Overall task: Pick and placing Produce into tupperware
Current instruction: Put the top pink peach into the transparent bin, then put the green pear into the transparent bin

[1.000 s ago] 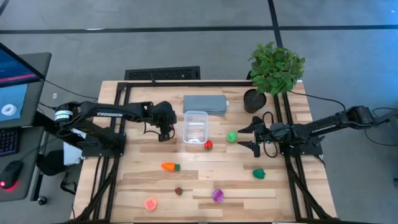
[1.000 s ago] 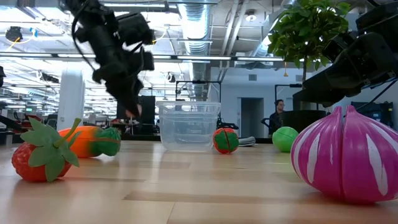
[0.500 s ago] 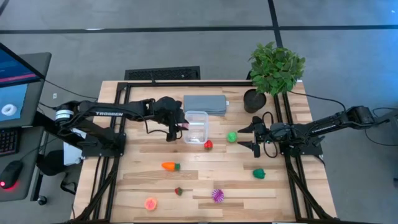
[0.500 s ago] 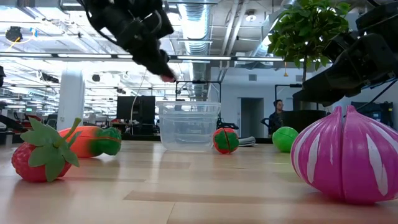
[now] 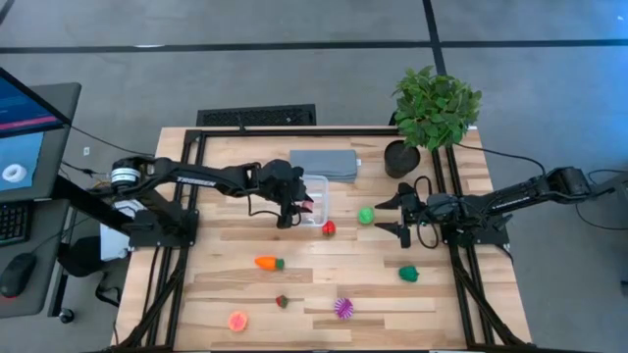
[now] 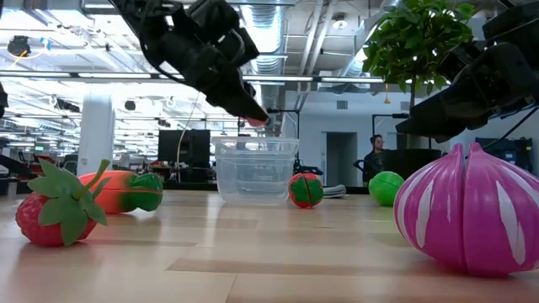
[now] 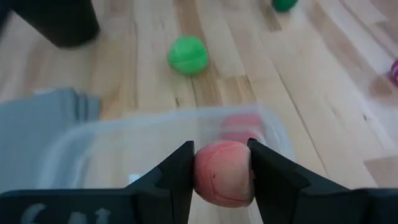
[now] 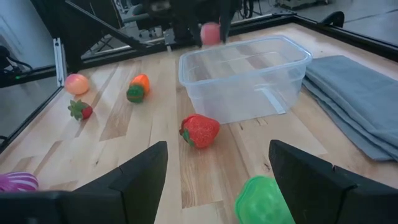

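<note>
My left gripper (image 5: pixel 299 204) hangs over the left end of the clear tub (image 5: pixel 319 182), shut on a pink round fruit (image 7: pixel 222 173), which also shows in the low view (image 6: pixel 255 119). My right gripper (image 5: pixel 392 216) waits open to the tub's right, above the table. A red strawberry (image 5: pixel 329 228) lies against the tub's near right corner, with a green ball (image 5: pixel 366 216) beside it. A carrot (image 5: pixel 267 262), a small strawberry (image 5: pixel 282 301), a peach (image 5: pixel 237 321), a ribbed purple ball (image 5: pixel 343 308) and a green pepper (image 5: pixel 408 274) lie nearer. My left gripper pinches the pink fruit between its two fingers (image 7: pixel 177 177), one on each side of it (image 7: pixel 202 177). The fingers slant down from the table's left. The fruit is lifted clear, above the tub's rim (image 6: pixel 253 141).
A folded grey pad (image 5: pixel 324 163) lies just behind the tub. A potted plant (image 5: pixel 435 108) stands at the far right corner. Black frame rails (image 5: pixel 294 130) run along the table's far and side edges. A person (image 6: pixel 378 153) stands far off in the room.
My left gripper, shut on the pink fruit, has risen a little from left of the tub and moved right toward it. It now stands over the tub's left end. The fruit has been carried clear of the table. The right arm has kept still.
</note>
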Robot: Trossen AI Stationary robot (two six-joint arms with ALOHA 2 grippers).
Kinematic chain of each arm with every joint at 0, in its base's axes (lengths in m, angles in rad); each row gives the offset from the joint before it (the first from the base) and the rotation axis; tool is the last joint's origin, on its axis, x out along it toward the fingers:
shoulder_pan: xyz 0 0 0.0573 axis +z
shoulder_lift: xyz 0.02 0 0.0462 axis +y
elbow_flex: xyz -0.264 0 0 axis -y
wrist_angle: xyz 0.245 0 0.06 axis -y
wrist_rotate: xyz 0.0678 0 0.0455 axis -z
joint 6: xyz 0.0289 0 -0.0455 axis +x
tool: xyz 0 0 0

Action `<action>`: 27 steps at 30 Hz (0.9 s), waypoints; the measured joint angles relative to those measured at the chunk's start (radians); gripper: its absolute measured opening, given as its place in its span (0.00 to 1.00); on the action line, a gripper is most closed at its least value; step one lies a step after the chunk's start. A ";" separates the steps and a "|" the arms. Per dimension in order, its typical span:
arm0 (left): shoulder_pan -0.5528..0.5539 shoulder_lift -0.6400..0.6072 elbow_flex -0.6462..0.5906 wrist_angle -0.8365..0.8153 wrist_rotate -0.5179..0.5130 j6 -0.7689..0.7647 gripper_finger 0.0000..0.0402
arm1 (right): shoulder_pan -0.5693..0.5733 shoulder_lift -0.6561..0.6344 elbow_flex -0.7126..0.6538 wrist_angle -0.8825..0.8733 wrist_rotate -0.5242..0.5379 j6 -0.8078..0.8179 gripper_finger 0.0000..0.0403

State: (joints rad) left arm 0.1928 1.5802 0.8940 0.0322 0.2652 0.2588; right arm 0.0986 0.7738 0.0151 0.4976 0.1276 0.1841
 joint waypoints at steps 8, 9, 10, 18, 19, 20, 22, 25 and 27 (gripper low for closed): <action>0.000 0.031 0.000 0.040 -0.001 0.000 0.34 | 0.000 0.000 0.000 0.005 0.000 0.000 0.76; 0.000 0.031 0.000 0.046 0.000 0.000 0.35 | 0.000 0.000 0.000 0.005 0.000 0.000 0.76; 0.000 0.031 0.000 0.050 -0.001 0.000 0.36 | 0.000 0.000 0.000 0.005 0.000 0.000 0.76; 0.000 0.031 0.000 0.060 -0.019 0.000 0.52 | 0.000 0.000 0.000 0.005 0.000 0.000 0.76; 0.000 0.031 0.000 0.063 -0.019 0.000 0.54 | 0.000 0.000 0.000 0.005 0.000 0.000 0.76; 0.000 0.031 0.000 0.066 -0.016 0.000 0.56 | 0.000 0.000 0.000 0.005 0.000 0.000 0.76; 0.000 0.031 0.000 0.069 -0.001 0.009 0.59 | 0.000 0.000 0.000 0.005 0.000 0.000 0.76; -0.012 0.024 0.000 0.067 0.047 0.012 0.63 | 0.000 0.000 0.000 0.019 -0.002 -0.003 0.76; -0.022 0.007 0.000 0.047 0.070 0.026 0.64 | 0.000 0.000 0.000 0.030 -0.014 -0.014 0.76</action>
State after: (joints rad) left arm 0.1711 1.5876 0.8940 0.0795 0.3353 0.2851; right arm 0.0986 0.7738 0.0151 0.5275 0.1132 0.1701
